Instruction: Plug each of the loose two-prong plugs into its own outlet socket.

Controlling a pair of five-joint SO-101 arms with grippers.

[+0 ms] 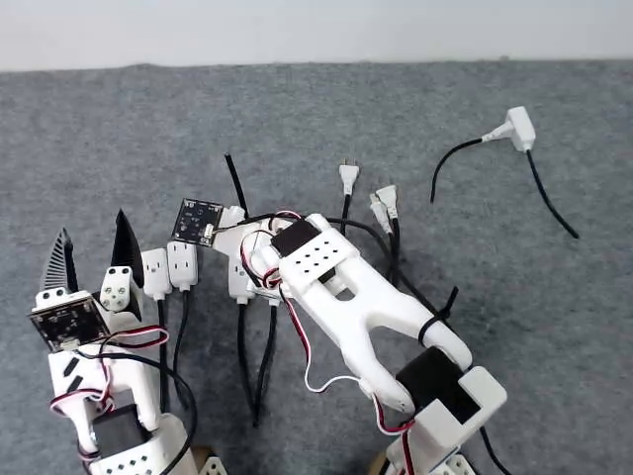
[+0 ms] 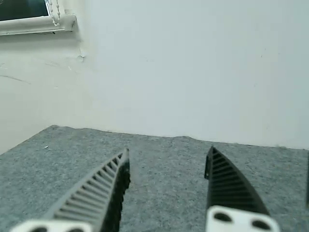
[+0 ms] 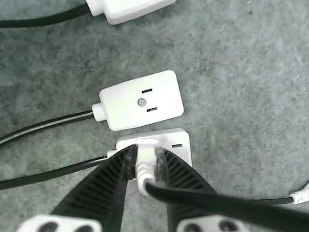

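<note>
My right gripper is shut on a white two-prong plug with a black cord. It holds the plug against the face of a white outlet socket. Beside that one lies a second white socket with both slots bare. In the high view this arm reaches over the row of sockets left of centre. Loose white plugs lie just beyond it, and another white plug lies far right. My left gripper stands open at the near left, holding nothing.
Black cords run from the sockets toward the near edge, and more loop under the right arm. Grey carpet covers the table. A third white socket lies at the edge of the right wrist view.
</note>
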